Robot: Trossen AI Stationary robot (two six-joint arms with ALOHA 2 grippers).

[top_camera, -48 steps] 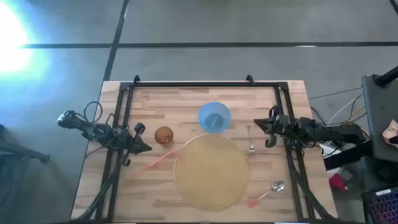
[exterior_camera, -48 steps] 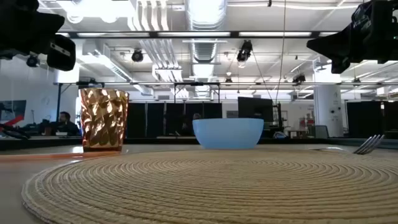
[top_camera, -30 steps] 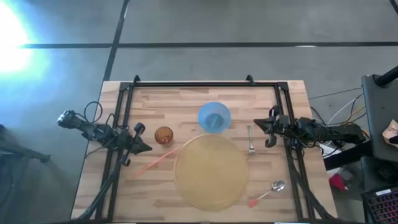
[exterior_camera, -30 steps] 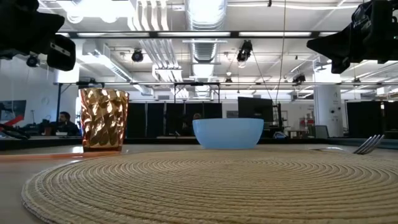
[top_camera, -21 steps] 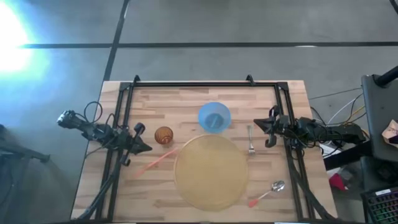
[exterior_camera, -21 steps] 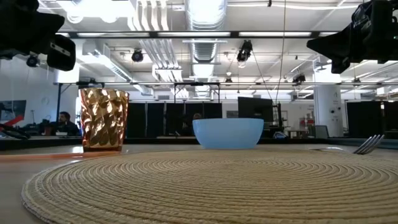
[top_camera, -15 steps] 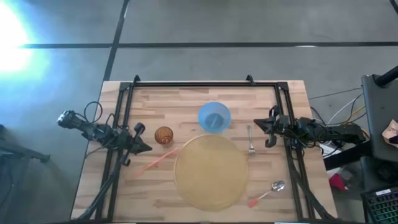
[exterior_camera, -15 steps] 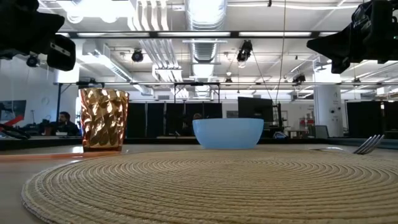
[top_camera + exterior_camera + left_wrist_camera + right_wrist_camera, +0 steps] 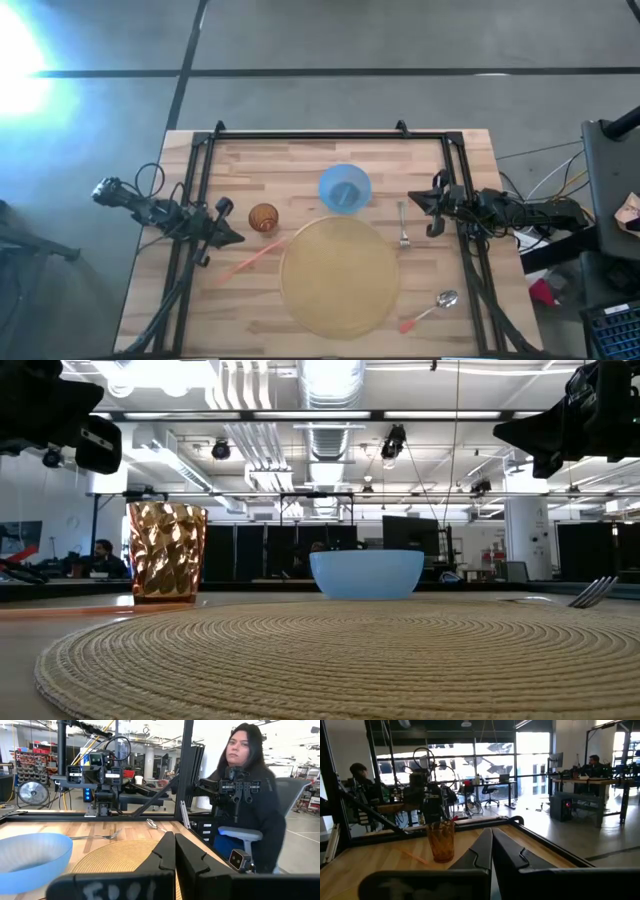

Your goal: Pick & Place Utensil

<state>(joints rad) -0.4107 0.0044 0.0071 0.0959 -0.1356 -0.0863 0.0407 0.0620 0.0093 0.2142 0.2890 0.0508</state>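
A silver fork (image 9: 402,227) lies flat on the table right of the round woven placemat (image 9: 340,276); its tines show at the low view's right (image 9: 593,592). A spoon with an orange handle (image 9: 430,311) lies near the placemat's near right. An orange utensil (image 9: 250,259) lies left of the placemat. My left gripper (image 9: 236,237) waits shut at the table's left, beside the amber cup (image 9: 263,217). My right gripper (image 9: 415,199) waits shut at the right, just beyond the fork. In both wrist views the fingers (image 9: 174,851) (image 9: 491,845) stand closed together.
A blue bowl (image 9: 345,188) stands beyond the placemat, seen also in the left wrist view (image 9: 31,860). A black frame (image 9: 310,135) borders the table's far side and both sides. A seated person (image 9: 248,795) shows beyond the table's right edge. Bare wood lies along the near edge.
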